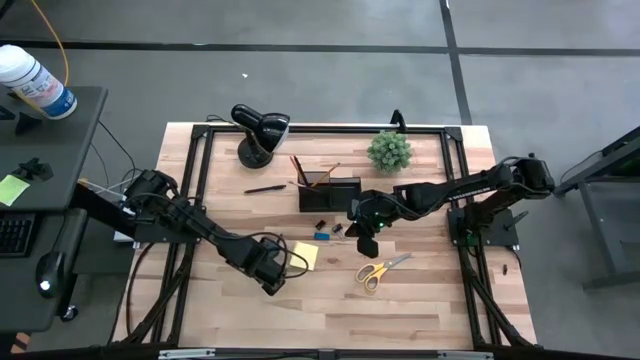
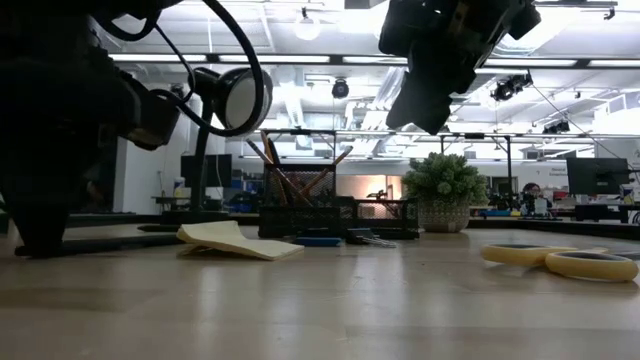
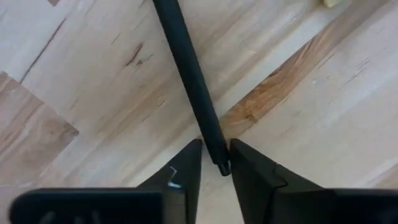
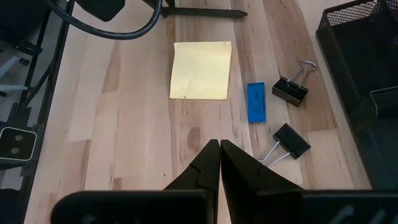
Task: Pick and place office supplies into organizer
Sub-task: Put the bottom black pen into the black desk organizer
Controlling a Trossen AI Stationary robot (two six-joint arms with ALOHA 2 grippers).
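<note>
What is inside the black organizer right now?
The organizer holds several orange and dark pencils leaning in its taller mesh cup. The lower compartments look empty.

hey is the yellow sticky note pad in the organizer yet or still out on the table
Out. The sticky note pad lies flat on the table, beside the blue block, apart from the organizer.

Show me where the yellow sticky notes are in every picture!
High view: sticky-note pad, middle of the table, beside the left gripper.
Low view: pad at left, before the organizer.
Left wrist view: not clearly in it.
Right wrist view: pad, upper middle.
Shared landmark: blue block.
</note>
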